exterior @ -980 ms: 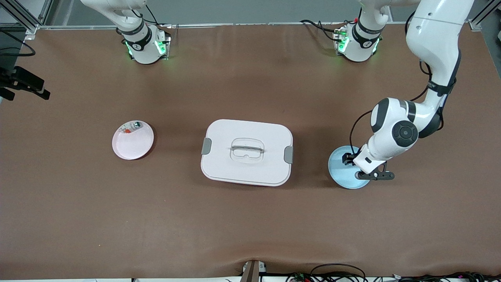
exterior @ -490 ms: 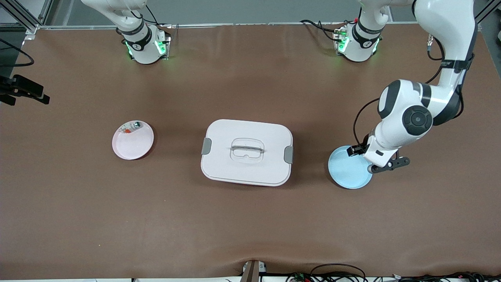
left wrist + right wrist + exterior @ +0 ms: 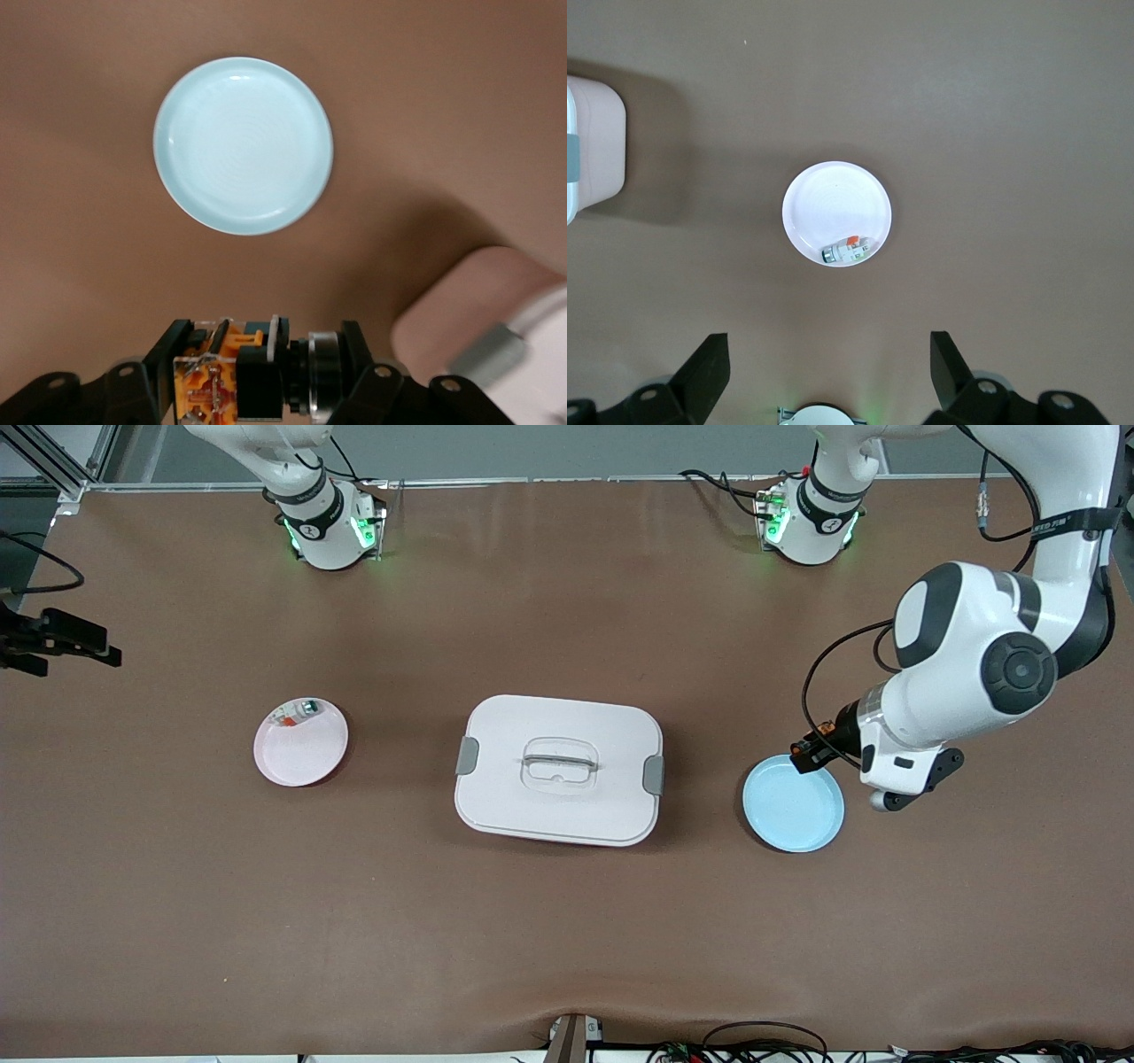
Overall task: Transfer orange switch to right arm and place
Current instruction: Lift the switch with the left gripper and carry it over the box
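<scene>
The orange switch (image 3: 213,390), with its orange body and black and silver barrel, lies crosswise between the fingers of my left gripper (image 3: 264,372), which is shut on it. In the front view the left gripper (image 3: 809,754) hangs in the air over the edge of the bare blue plate (image 3: 793,808), and the switch shows only as orange specks there. My right gripper (image 3: 831,363) is open and empty, high above the table, looking down on the pink plate (image 3: 837,208). It shows at the right arm's end of the front view (image 3: 64,646).
A white lidded box (image 3: 558,771) with grey clips stands mid-table between the two plates. The pink plate (image 3: 301,744) holds a small white block with orange and green marks (image 3: 297,711). The blue plate (image 3: 244,146) lies below the left wrist.
The left arm has risen from low over the blue plate, carrying the switch up and toward its own end of the table. The right gripper has drifted slightly.
</scene>
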You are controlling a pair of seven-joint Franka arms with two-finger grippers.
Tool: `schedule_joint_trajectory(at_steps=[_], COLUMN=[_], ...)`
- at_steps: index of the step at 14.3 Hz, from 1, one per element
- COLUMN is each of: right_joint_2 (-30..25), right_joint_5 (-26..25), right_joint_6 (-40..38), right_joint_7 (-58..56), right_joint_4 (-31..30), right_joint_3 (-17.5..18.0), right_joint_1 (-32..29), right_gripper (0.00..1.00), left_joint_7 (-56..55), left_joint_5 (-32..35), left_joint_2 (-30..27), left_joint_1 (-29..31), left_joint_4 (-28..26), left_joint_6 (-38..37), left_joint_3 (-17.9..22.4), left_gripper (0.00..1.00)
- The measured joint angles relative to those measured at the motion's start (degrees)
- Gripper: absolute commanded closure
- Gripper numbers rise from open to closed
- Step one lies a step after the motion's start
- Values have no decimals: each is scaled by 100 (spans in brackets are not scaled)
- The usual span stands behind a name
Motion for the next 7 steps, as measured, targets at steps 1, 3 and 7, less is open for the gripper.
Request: schedule_joint_trajectory(at_steps=[1,3,7], right_joint_2=[79,210,469], right_joint_5=[-2,-5,-40], right_joint_6=[3,3,21], right_joint_7=[-1,-1,-1], right_joint_4=[0,3,5], right_joint_3=[20,32,-6], right_joint_1=[23,39,22], right_gripper=[0,0,0], left_joint_7=[-67,-434,-1726], left_joint_5=[-251,-674,-1438], left_joint_2=[-83,-283,-433], left_joint_1=[6,8,-66], left_joint_4=[34,88,444], left_joint_6=[-11,-14,19], left_joint_3=[0,0,-4], left_gripper=[53,53,53])
